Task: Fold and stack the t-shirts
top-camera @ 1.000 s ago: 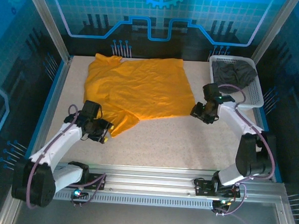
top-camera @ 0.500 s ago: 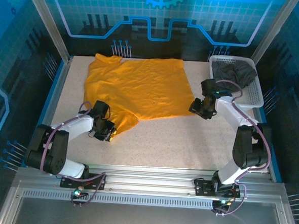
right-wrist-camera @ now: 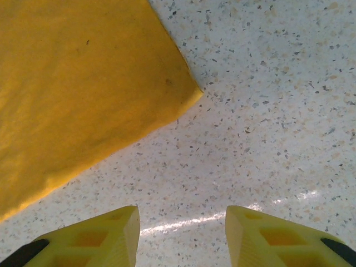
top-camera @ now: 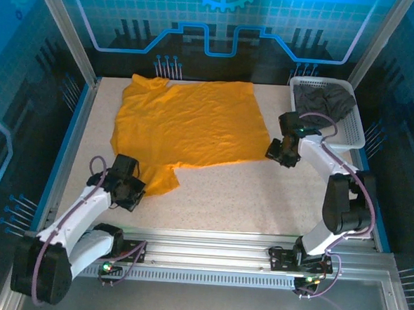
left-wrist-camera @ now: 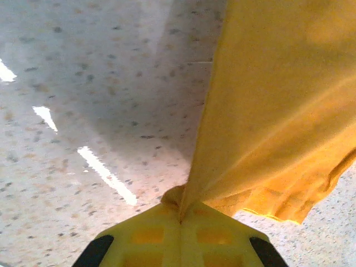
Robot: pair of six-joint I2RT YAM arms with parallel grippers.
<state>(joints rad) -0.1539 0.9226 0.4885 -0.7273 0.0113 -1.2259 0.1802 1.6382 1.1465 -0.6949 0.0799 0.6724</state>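
- Near the tabletop's (top-camera: 246,199) near-left corner, the left gripper (top-camera: 131,191) is clamped on the orange t-shirt's (top-camera: 187,129) near sleeve. The left wrist view shows the fabric pinched between its closed fingertips (left-wrist-camera: 181,222) and rising away as a taut fold.
- A second ago those jaws stood open beside the sleeve. They have since closed, and the sleeve has been drawn a little toward the near-left corner.
- Judgement: the first fold now has its grip, so the sleeve can be lifted and carried over the shirt's body.
- The right gripper (top-camera: 283,154) has hardly moved. It hangs over bare tabletop just beside the shirt's near-right corner, jaws parted and holding nothing (right-wrist-camera: 181,222).
- The orange t-shirt lies spread flat from the middle toward the far-left corner, not yet folded.
- The dark grey t-shirt (top-camera: 326,100) sits crumpled in the white mesh basket (top-camera: 354,136) at the far-right corner, so stacking is still far off.
- The blue back panel (top-camera: 222,15) carries a gear graphic. No brand, label or legible writing is visible.
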